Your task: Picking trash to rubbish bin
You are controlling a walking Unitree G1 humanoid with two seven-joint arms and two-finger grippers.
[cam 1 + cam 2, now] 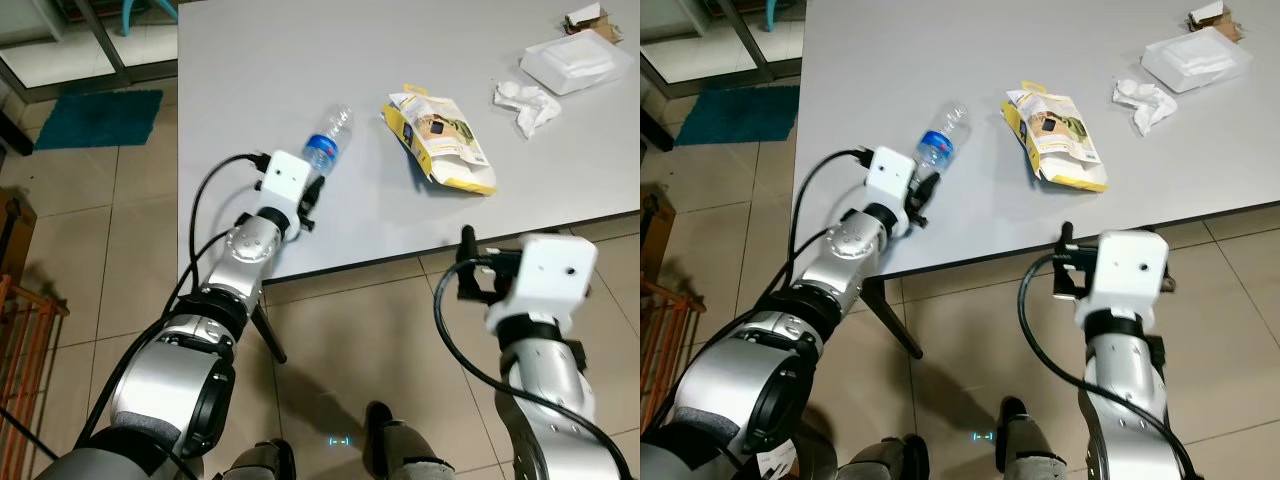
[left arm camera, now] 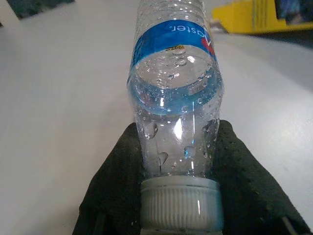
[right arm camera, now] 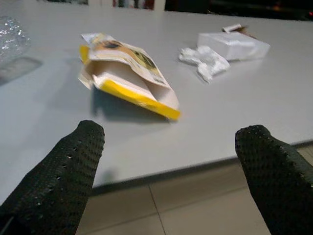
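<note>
A grey table (image 1: 400,230) stands on a tiled floor before you. Your left gripper (image 2: 178,161) clamps the neck of a clear plastic bottle (image 1: 328,138) lying on the table, its far end cut off in the wrist view. Your right gripper (image 3: 168,156) hangs spread apart at the table edge, a torn yellow packet (image 3: 129,73) just beyond it.

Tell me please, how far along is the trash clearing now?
Nothing looks binned yet. In hand: the left gripper clamps the water bottle at its neck. Left: yellow carton, crumpled tissue and white wrapper lie on the table; right gripper is open.
</note>
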